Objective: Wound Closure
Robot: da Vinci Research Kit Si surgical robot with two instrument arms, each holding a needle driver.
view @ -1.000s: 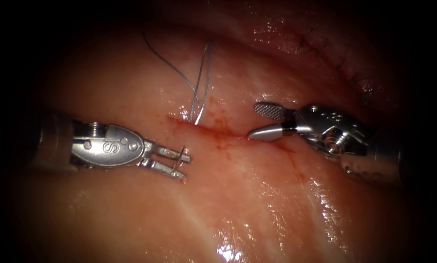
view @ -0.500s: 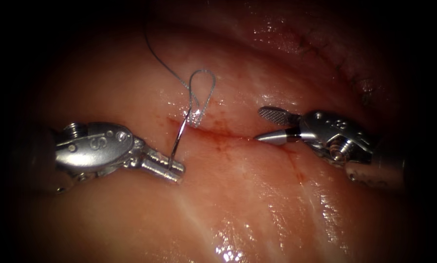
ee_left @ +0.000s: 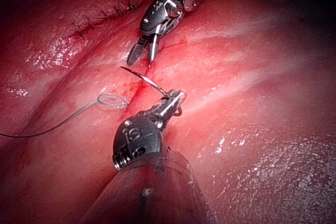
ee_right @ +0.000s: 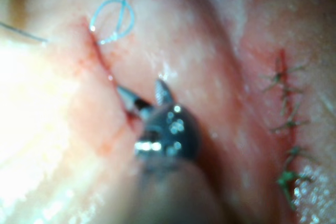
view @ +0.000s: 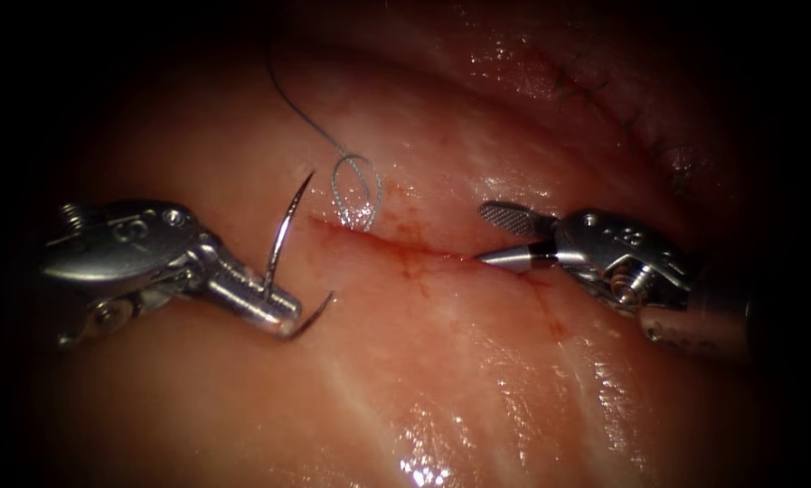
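My left tool [view: 283,316] is shut on the curved needle [view: 283,237], gripping it nearer one end than the middle. The long part rises free to a tip near the left end of the cut [view: 405,253], and a short end hooks out past the jaws. The needle is out of the tissue [view: 441,361]. A small loop of thread [view: 355,194] stands at the cut's left end and trails up and away. My right tool [view: 482,235] is open and holds nothing, its lower jaw resting at the cut's right part. The left wrist view shows the needle [ee_left: 147,80] between both tools.
Red fluid [view: 414,262] stains the tissue along the cut. An older stitched line [view: 631,117] runs at the upper right and appears as the stitched line [ee_right: 286,129] in the right wrist view. Wet glare lies on the near tissue.
My left tool has drawn back to the left and turned, swinging the needle up and clear. The thread loop has shrunk toward the cut. The right tool has barely moved.
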